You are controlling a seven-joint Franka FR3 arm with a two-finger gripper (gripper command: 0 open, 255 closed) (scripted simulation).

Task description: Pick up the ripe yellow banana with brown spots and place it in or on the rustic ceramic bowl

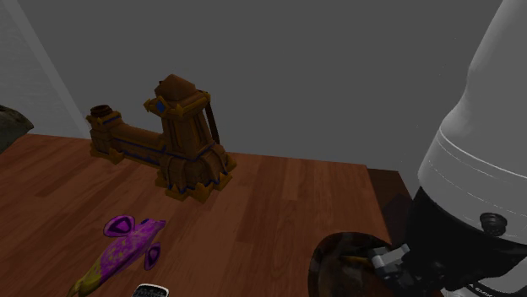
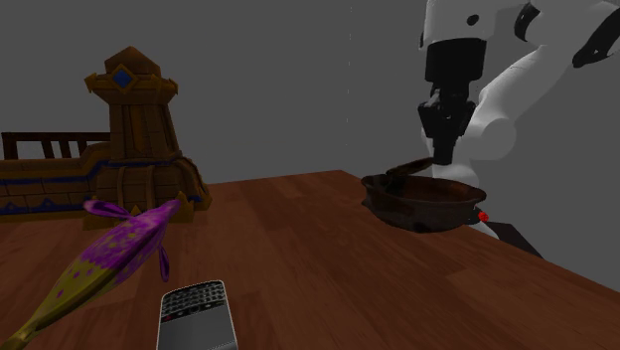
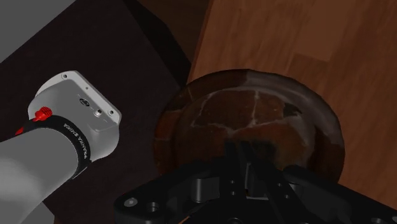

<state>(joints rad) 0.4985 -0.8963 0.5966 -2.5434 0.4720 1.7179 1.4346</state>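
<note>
The fingers (image 2: 443, 149) are hovering right over the dark bowl (image 2: 437, 209); I cannot tell whether they are grasping. The brownish banana (image 2: 407, 167) is slanting across the bowl's rim beneath them, so seemingly only release and withdrawal are remaining.

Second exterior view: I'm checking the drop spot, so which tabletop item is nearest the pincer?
The dark brown bowl, directly beneath the pincer; the purple toy, keypad device and wooden tower lie far off.
</note>
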